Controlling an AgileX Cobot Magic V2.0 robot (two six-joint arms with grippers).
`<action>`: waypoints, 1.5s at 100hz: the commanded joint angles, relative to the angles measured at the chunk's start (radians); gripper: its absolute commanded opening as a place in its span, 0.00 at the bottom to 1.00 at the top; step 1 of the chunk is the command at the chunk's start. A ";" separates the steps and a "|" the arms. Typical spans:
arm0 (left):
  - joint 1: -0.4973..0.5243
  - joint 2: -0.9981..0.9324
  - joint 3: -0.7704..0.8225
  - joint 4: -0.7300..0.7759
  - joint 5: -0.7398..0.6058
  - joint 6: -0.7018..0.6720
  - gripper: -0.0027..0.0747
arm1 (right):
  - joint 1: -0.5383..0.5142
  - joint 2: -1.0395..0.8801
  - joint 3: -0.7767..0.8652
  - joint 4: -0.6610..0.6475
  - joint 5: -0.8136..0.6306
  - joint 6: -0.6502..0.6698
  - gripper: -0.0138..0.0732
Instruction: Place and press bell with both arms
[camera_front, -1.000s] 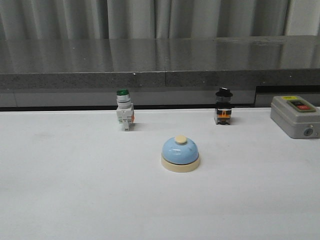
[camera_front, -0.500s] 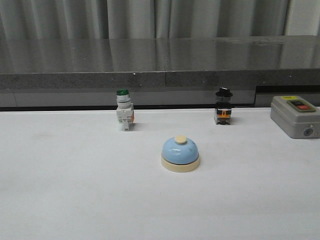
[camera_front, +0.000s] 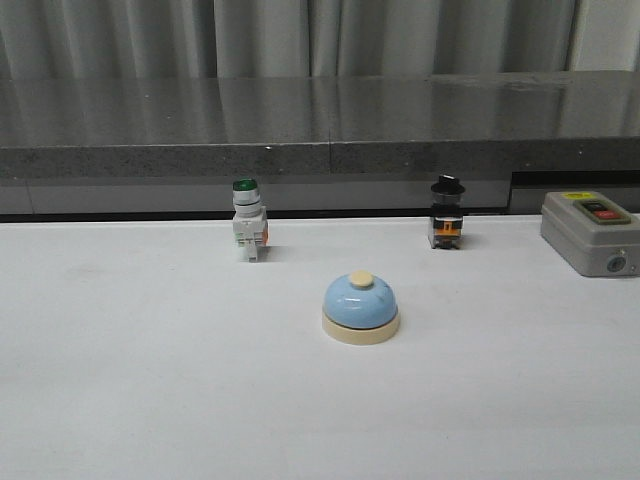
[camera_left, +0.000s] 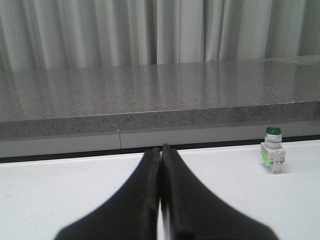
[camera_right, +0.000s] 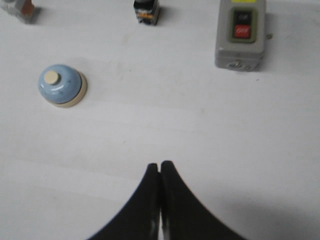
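Going left to right on the white desk (camera_front: 120, 400): the left gripper (camera_left: 160, 155) has its jaws pressed together on nothing, and its wrist view shows only the green-capped switch (camera_left: 273, 156), not the bell. The bell (camera_front: 361, 307) sits upright near the desk's centre, button (camera_front: 361, 280) pointing straight up; being round, it has no long axis to align with. The right gripper (camera_right: 159, 167), jaws likewise pressed together and empty, sees the bell (camera_right: 62, 85) well apart at about 10 o'clock, so I judge the right arm better placed.
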 joint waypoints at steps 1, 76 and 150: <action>0.002 -0.029 0.043 -0.001 -0.080 -0.007 0.01 | 0.046 0.066 -0.034 0.015 -0.078 -0.008 0.09; 0.002 -0.029 0.043 -0.001 -0.080 -0.007 0.01 | 0.332 0.703 -0.393 0.017 -0.183 -0.008 0.09; 0.002 -0.029 0.043 -0.001 -0.080 -0.007 0.01 | 0.385 0.926 -0.557 0.018 -0.154 -0.008 0.09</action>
